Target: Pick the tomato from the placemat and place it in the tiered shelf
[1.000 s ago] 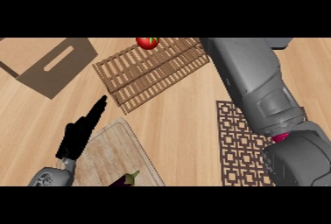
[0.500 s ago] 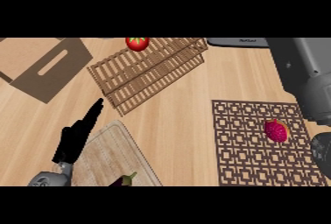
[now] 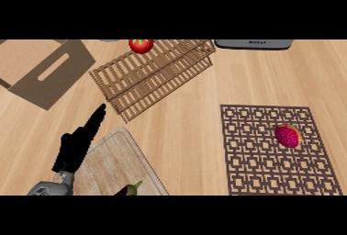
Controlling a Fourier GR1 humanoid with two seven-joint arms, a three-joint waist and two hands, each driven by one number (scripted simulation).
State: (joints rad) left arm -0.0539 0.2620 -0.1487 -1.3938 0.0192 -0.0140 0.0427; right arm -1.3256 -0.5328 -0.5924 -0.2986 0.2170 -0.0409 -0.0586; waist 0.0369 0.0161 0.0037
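light: bright, even | shadows: faint, soft | glare: none | blur: slight overall

A single head view looks steeply down on the tabletop (image 3: 183,114) from close above. The left robot hand (image 3: 78,142) enters from the lower edge. The tiered shelf (image 3: 152,71) lies beyond it, the placemat (image 3: 274,151) to its right.
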